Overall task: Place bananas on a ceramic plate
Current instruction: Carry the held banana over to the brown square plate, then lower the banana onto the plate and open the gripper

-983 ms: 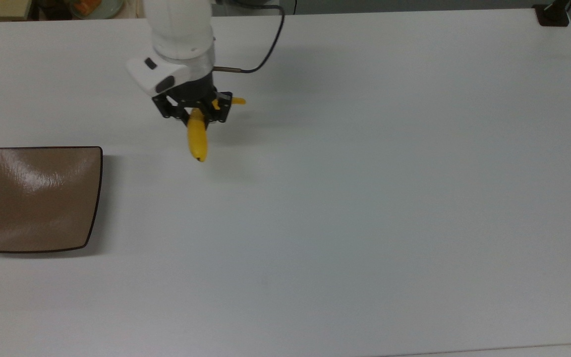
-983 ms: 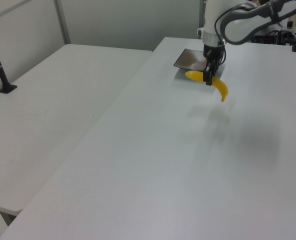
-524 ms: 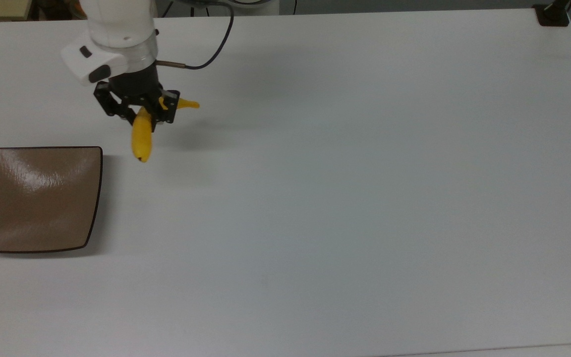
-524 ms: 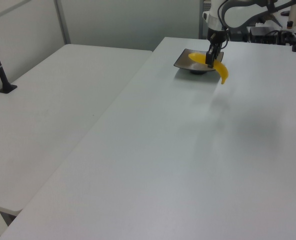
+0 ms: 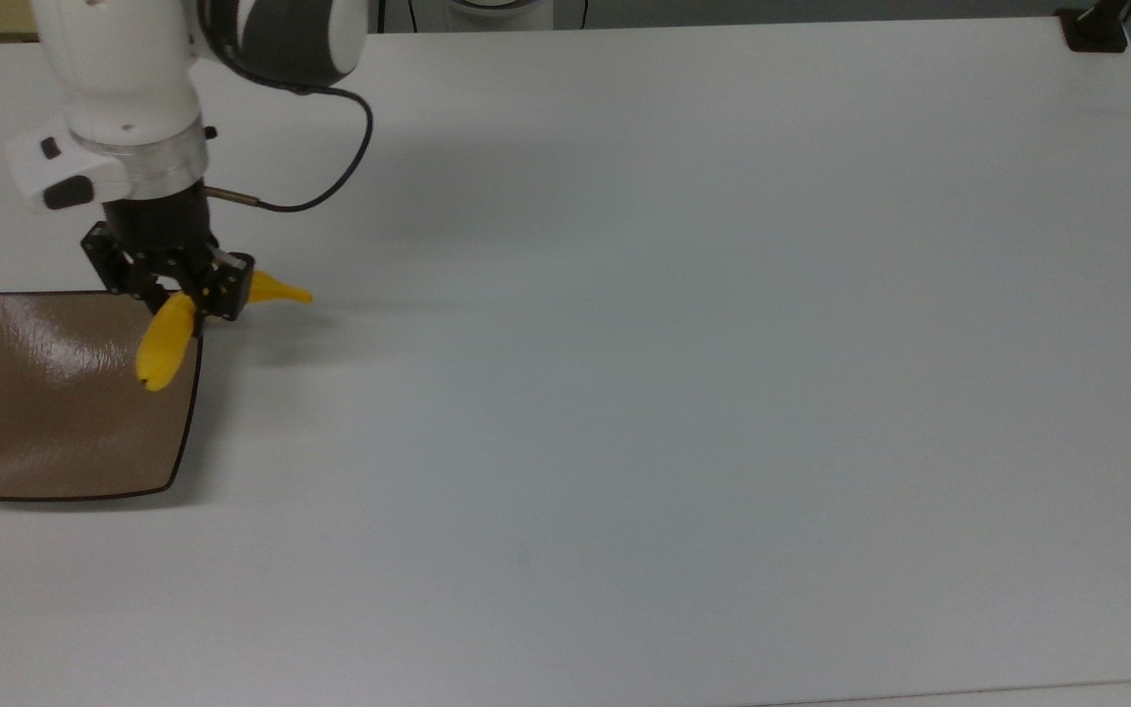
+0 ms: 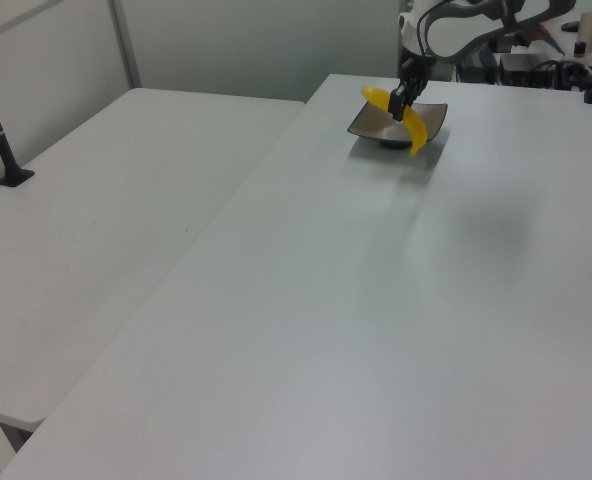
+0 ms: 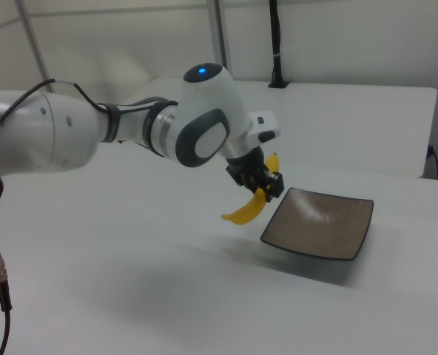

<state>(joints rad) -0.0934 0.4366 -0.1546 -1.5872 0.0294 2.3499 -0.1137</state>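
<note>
Banana [image 5: 165, 346] hangs in the air at the plate's [image 5: 55, 432] edge, its long axis running, in the top view, from the plate's upper right corner outward over the table [image 5: 683, 393]. One end, the one with the small dark tip, points down toward the top view's lower left and lies over the plate's right side; the other, thinner end sticks out toward the top view's right, past the plate's rim and above the bare table. In the right view the fruit [image 7: 247, 211] curves like a hook, one end rising behind the fingers and the other drooping low, just off the plate's [image 7: 319, 229] near corner.

Black two-finger gripper [image 5: 194, 299] is clamped on the banana near its middle, fingers closed against its sides, touching nothing else. In the left view the gripper [image 6: 400, 100] holds the fruit [image 6: 412, 130] above the plate [image 6: 381, 125], clear of its surface.

Bright yellow, smooth and glossy, the banana is strongly curved. The plate is a glossy brown square with rounded corners and a thin dark rim, sitting at the table's left edge in the top view.
</note>
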